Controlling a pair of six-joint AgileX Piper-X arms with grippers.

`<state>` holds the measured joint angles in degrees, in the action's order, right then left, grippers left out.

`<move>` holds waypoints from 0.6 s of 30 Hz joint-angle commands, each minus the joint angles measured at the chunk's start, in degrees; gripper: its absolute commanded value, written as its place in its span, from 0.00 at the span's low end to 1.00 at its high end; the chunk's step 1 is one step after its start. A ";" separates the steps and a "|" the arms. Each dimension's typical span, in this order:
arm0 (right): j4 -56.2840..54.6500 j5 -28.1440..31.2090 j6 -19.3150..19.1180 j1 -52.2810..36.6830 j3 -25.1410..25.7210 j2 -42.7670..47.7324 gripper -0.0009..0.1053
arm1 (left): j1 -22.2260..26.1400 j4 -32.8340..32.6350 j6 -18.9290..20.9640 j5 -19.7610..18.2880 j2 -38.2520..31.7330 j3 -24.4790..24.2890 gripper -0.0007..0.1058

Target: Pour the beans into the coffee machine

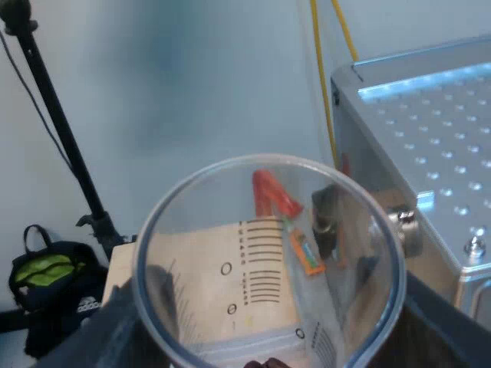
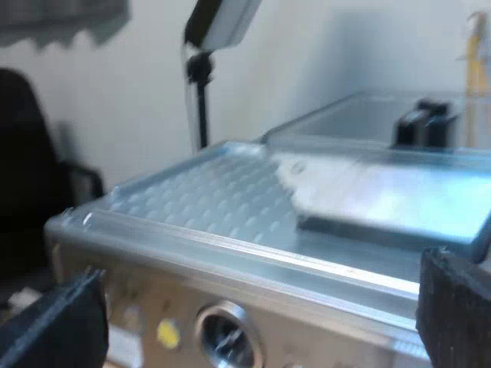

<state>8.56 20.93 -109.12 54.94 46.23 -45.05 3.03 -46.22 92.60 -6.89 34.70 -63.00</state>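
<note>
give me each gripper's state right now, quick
Left gripper: closed on the glass.
Right gripper: open, holding nothing, facing the machine.

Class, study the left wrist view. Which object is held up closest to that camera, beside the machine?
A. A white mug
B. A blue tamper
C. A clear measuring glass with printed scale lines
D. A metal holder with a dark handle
C: the measuring glass is see-through, with black scale lines printed on its wall, and its round rim sits next to the dimpled metal top of the espresso machine.
</note>
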 commanded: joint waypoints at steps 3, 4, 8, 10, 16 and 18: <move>6.03 2.47 -4.76 0.08 0.27 0.31 0.78 | -2.58 0.16 -0.82 1.11 3.22 -4.17 0.06; 7.30 2.47 -5.77 0.08 0.27 0.31 0.78 | -3.19 0.16 -1.04 1.11 4.02 -5.05 0.06; 12.68 6.27 -10.44 0.08 0.27 0.31 0.78 | -4.80 -0.17 -1.19 1.11 6.00 -6.95 0.06; 13.83 9.14 -11.92 0.08 0.27 0.31 0.78 | -5.57 -0.19 -1.19 1.11 6.17 -7.36 0.06; 16.27 13.91 -14.16 -0.08 0.85 0.31 0.78 | -7.36 -1.38 -1.57 1.11 6.36 -7.35 0.06; 17.16 13.90 -14.16 -0.08 0.93 0.31 0.78 | -7.53 -2.03 -1.57 1.11 6.36 -7.35 0.06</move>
<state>24.24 34.16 -122.35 54.94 46.57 -45.05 -4.03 -48.24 90.96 -6.74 41.00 -69.95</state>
